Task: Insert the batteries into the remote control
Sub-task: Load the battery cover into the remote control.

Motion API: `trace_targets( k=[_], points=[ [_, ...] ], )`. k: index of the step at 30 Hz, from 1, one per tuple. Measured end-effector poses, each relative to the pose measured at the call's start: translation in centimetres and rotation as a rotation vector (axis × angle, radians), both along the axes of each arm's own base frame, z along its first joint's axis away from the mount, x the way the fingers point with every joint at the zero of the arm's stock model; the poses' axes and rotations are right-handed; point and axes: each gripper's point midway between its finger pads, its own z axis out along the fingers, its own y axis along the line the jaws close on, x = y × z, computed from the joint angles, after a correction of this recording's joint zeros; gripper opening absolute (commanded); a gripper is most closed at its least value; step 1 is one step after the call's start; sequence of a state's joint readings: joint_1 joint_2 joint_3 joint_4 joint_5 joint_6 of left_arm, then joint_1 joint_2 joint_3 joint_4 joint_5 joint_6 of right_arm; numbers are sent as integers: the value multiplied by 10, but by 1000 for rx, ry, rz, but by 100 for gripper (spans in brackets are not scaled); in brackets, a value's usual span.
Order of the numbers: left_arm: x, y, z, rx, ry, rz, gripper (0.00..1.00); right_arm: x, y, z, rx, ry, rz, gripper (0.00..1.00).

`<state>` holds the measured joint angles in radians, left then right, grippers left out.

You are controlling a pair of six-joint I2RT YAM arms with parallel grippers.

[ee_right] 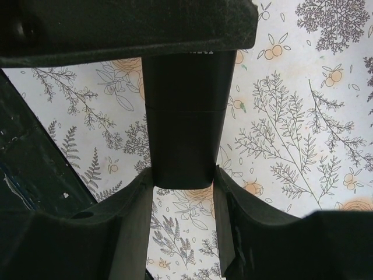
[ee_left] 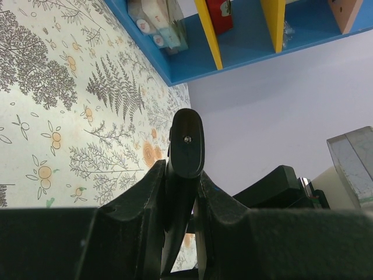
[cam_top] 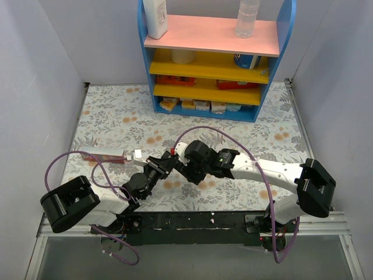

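Observation:
The remote control is held up over the table between both grippers. In the left wrist view it [ee_left: 186, 143] stands end-on between the fingers, rounded tip up. In the right wrist view it [ee_right: 183, 116] is a flat black bar whose end sits between the fingers. My left gripper [cam_top: 157, 167] [ee_left: 182, 175] is shut on it. My right gripper [cam_top: 178, 163] [ee_right: 182, 175] is shut on its other end. In the top view the two grippers meet and mostly hide the remote [cam_top: 168, 162]. The batteries are not visible in any view.
A long red and white box lies on the floral table [cam_top: 116, 116] at the left. A blue shelf unit [cam_top: 210, 58] with boxes and bottles stands at the back. Grey walls close both sides.

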<state>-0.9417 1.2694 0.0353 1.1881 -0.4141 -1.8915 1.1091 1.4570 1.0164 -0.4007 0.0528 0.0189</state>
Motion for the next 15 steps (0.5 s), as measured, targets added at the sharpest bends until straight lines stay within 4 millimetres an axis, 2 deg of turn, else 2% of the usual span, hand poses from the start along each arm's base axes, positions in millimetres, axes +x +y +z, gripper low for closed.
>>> trace_targets(
  k=[4, 5, 7, 9, 12, 15],
  points=[
    [0, 1, 2, 0, -4, 8, 0, 0, 0, 3, 12, 0, -9, 60],
    [-4, -2, 3, -8, -3, -15, 0, 2, 6, 8, 45, -12, -12, 63],
    [-18, -13, 11, -25, -11, -84, 0, 9, 22, 26, 139, -48, -23, 68],
    [-22, -17, 19, -32, -21, -111, 0, 13, 28, 45, 208, -82, -35, 71],
    [-20, -20, 23, 2, -22, -112, 0, 17, 22, 73, 281, -125, -67, 72],
    [-18, -21, 9, 86, 8, -114, 0, 20, 14, 103, 353, -168, -106, 73]
  ],
)
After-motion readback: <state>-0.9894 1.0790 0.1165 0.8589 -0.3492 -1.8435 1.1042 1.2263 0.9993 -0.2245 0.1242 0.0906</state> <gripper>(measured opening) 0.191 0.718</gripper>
